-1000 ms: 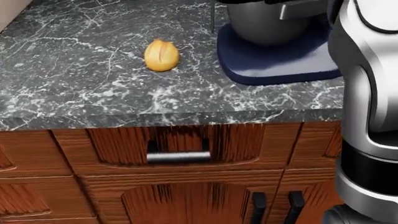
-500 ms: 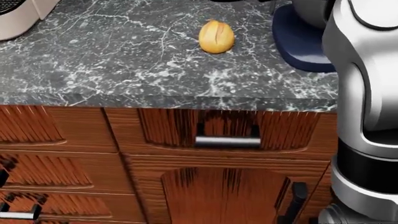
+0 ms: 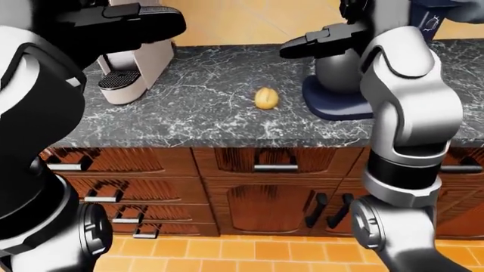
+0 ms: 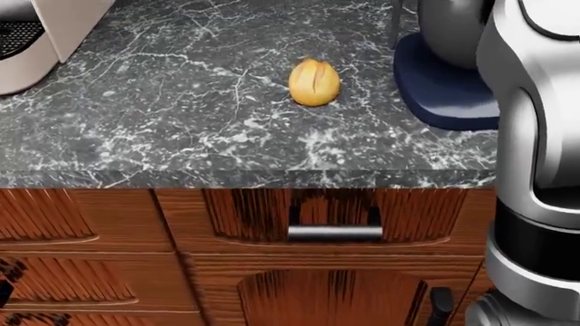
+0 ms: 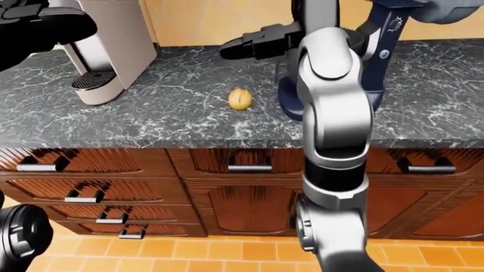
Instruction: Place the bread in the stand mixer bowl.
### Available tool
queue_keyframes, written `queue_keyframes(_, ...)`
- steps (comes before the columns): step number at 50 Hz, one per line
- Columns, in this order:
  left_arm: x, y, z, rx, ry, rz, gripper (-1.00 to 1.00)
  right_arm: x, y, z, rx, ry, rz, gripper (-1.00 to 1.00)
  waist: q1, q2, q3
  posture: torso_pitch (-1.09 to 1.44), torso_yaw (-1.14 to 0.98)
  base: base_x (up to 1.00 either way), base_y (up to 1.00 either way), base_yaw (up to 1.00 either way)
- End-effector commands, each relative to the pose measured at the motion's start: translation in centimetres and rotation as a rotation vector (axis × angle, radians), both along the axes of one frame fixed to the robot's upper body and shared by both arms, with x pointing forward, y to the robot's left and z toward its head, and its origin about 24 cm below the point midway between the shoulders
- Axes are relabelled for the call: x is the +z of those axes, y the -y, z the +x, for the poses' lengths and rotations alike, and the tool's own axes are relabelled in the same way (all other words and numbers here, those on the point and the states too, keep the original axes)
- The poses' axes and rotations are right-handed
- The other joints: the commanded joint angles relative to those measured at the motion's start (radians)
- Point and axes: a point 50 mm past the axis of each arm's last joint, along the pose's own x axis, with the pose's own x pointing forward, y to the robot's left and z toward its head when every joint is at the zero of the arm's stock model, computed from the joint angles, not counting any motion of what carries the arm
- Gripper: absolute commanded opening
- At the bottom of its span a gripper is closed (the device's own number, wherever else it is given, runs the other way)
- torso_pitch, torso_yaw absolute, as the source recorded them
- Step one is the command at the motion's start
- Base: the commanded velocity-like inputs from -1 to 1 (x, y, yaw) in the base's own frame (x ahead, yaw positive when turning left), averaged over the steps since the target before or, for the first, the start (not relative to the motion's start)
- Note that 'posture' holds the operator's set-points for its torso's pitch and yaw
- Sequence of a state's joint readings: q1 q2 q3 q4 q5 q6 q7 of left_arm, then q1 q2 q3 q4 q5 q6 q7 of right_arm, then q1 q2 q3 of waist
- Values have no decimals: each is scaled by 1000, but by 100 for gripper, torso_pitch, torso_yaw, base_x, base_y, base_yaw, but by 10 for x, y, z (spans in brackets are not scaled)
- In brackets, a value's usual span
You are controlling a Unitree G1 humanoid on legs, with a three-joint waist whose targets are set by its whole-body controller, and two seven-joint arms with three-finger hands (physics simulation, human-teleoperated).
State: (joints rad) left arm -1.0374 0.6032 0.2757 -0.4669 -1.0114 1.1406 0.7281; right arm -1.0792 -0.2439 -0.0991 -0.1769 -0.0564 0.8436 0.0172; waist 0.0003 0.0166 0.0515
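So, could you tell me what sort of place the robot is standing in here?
Most likely a home kitchen: a dark marble-look counter over wooden drawers, with a coffee machine and a stand mixer standing on it, and a bread roll between them.

The robot's right arm (image 3: 404,107) is built of glossy silver-grey rounded shells, with a broad black band (image 3: 399,170) ringing it lower down and a dark grey ball-shaped joint housing (image 3: 386,224) beneath. Its black right hand (image 3: 322,43) is a flat, blocky shape with smooth matte faces. The left arm (image 3: 34,141) is mostly glossy silver-grey shells, ending in a similarly blocky black left hand (image 3: 125,25). A black disc-shaped joint (image 5: 22,232) shows low in the right-eye view.
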Motion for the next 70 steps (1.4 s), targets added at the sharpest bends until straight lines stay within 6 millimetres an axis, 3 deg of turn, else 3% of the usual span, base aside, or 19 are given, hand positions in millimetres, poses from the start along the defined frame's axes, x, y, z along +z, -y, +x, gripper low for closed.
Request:
queue_keyframes(1,11,-4,-6,20,64,-19,100,15,-5,-8,24,84,-5,100,3,-1,-16,0,0,6,5,0)
queue_keyframes(5,11,-4,-7,20,65,-20,100,15,-5,-9,25,84,-9,100,-11,92,-34,0,0,6,5,0)
queue_keyframes(6,11,-4,-7,20,64,-20,100,15,-5,-9,25,84,-9,100,-4,56,-21,0,0,6,6,0)
queue_keyframes(8,11,-4,-7,20,64,-19,100,15,-5,-9,25,85,-11,100,-9,71,-19,0,0,6,9,0)
queue_keyframes(15,11,-4,-8,20,65,-19,100,15,-6,-9,26,84,-10,100,-6,0,-13,0,0,7,12,0)
queue_keyframes(18,11,-4,-8,20,64,-19,100,15,-6,-9,26,84,-10,100,-1,-73,-32,0,0,7,12,0)
queue_keyframes(19,11,-3,-8,19,64,-19,100,15,-6,-9,26,84,-10,100,-6,-35,-23,0,0,7,12,0)
queue_keyframes(21,10,-3,-7,19,64,-18,100,15,-6,-9,26,84,-9,100,-1,-49,-30,0,0,7,11,0)
queue_keyframes(27,10,-4,-7,19,64,-18,100,15,-6,-9,27,84,-9,100,0,-3,-15,0,0,7,12,0)
queue_keyframes(31,10,-3,-7,19,64,-18,100,15,-7,-9,29,84,-10,100,-14,103,-32,0,0,7,12,0)
queue_keyframes(32,10,-3,-7,19,63,-18,100,15,-7,-9,29,83,-10,100,-7,66,-26,0,0,7,12,0)
queue_keyframes(34,10,-3,-6,19,63,-18,100,15,-7,-9,29,84,-10,100,-11,75,-21,0,0,7,12,0)
queue_keyframes(39,10,-4,-6,19,64,-18,100,15,-7,-9,30,84,-10,100,-10,29,-20,0,0,7,12,0)
queue_keyframes(45,10,-4,-7,19,63,-18,100,15,-6,-9,30,85,-8,100,8,-56,-35,0,0,7,12,0)
queue_keyframes(54,10,-4,-6,20,64,-19,100,15,-6,-9,31,84,-7,100,0,1,-14,0,0,7,12,0)
queue_keyframes(58,10,-3,-6,19,63,-18,100,15,-7,-9,32,84,-7,100,-13,112,-35,0,0,7,12,0)
queue_keyframes(59,10,-3,-6,20,63,-18,100,15,-7,-9,33,84,-7,100,-9,62,-24,0,0,7,11,0)
queue_keyframes(60,10,-3,-6,20,63,-18,100,15,-7,-9,32,84,-8,100,-14,84,-22,0,0,8,12,0)
queue_keyframes(70,10,-3,-7,20,62,-18,100,15,-7,-9,35,85,-7,100,-2,-26,-19,0,0,7,12,0)
